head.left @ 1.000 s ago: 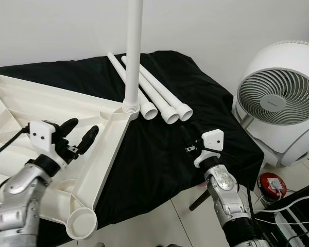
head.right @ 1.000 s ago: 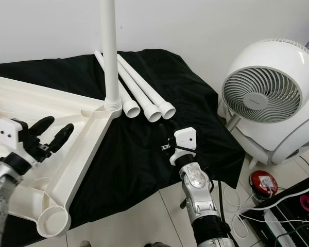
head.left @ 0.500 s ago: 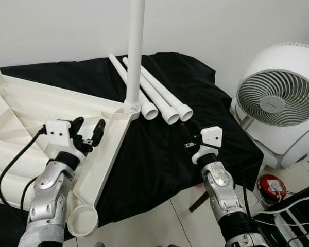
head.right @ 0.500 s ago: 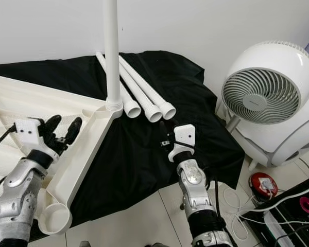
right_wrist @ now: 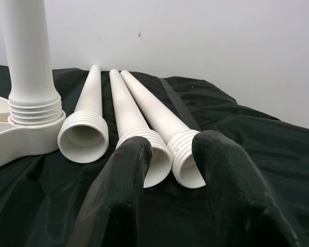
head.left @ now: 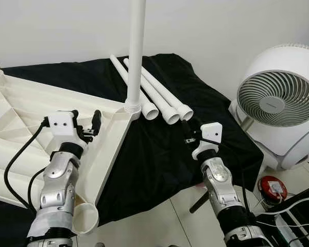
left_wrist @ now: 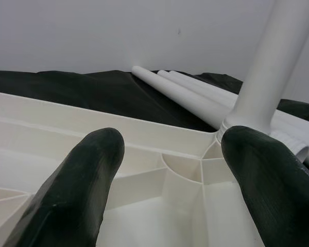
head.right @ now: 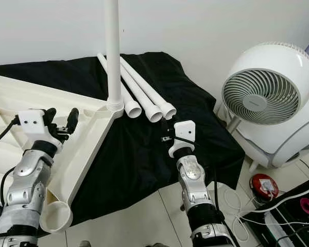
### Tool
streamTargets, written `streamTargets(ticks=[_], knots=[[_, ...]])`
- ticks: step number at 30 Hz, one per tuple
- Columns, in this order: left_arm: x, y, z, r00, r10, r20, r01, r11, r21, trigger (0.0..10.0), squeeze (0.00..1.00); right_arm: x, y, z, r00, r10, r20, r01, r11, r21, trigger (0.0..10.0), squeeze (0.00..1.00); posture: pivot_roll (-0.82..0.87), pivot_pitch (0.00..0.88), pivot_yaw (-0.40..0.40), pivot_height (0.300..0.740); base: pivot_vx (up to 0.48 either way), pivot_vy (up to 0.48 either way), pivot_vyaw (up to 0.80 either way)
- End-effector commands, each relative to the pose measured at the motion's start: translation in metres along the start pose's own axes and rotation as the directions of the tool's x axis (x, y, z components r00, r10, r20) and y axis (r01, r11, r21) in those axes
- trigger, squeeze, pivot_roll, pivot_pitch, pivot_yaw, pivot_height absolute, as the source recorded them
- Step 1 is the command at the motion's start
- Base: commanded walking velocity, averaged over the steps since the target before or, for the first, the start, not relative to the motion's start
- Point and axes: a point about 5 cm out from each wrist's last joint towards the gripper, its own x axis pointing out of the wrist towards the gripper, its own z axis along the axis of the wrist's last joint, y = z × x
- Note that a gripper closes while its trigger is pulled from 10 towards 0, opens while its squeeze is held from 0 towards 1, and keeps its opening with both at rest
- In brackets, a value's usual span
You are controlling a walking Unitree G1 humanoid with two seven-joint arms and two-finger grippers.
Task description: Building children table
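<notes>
I stood in what looked like a room of a home, or a plain room used for testing; I could not tell which. A bare white wall point(head.left: 221, 25) rose behind, and pale floor tiles point(head.left: 175, 216) lay below. A white fan point(head.left: 278, 103) sat on the floor to my right, with cables point(head.left: 293, 216) beside it. A black cloth point(head.left: 159, 149) covered the low surface before me.

Three loose white table legs point(right_wrist: 124, 110) are seen lying side by side on a black cloth point(right_wrist: 257, 149), threaded ends facing the right gripper point(right_wrist: 171, 154), whose fingers are parted. A fourth leg point(right_wrist: 28, 67) stands screwed in at upper left.
</notes>
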Motion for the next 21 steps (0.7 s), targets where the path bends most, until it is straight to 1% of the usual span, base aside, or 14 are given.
streamTargets(ticks=[1,9,11,18,21], knots=[[-0.0005,0.0009,-0.0064,0.998,0.068,-0.014,-0.068,0.998,0.011,10.0,0.0,-0.0004,-0.0016,-0.0032,1.0,-0.006,-0.009,0.006,1.0,-0.006,10.0,0.0,0.05,0.0,-0.051,0.74,0.0,0.0,0.0],[0.0007,0.0011,-0.0075,0.996,0.085,-0.011,-0.085,0.996,0.019,10.0,0.0,0.0,-0.0019,-0.0028,1.0,-0.013,0.0,0.013,1.0,-0.015,10.0,0.0,0.04,0.0,-0.046,0.74,0.0,0.0,0.0],[0.0019,-0.0007,-0.005,0.998,0.067,-0.002,-0.067,0.997,0.032,10.0,0.0,-0.0006,-0.0023,-0.0025,1.0,-0.015,0.008,0.016,1.0,-0.026,10.0,0.0,0.04,0.0,-0.041,0.74,0.0,0.0,0.0],[0.004,-0.0012,-0.0022,0.998,0.061,0.007,-0.062,0.997,0.042,10.0,0.0,-0.0005,-0.0032,-0.0025,1.0,-0.019,0.012,0.02,0.999,-0.035,10.0,0.0,0.04,0.0,-0.038,0.74,0.0,0.0,0.0],[0.005,-0.0009,-0.0007,0.998,0.061,0.013,-0.062,0.997,0.044,10.0,0.0,-0.0005,-0.0038,-0.0027,1.0,-0.021,0.013,0.021,0.999,-0.037,10.0,0.0,0.04,0.0,-0.035,0.74,0.0,0.0,0.5]])
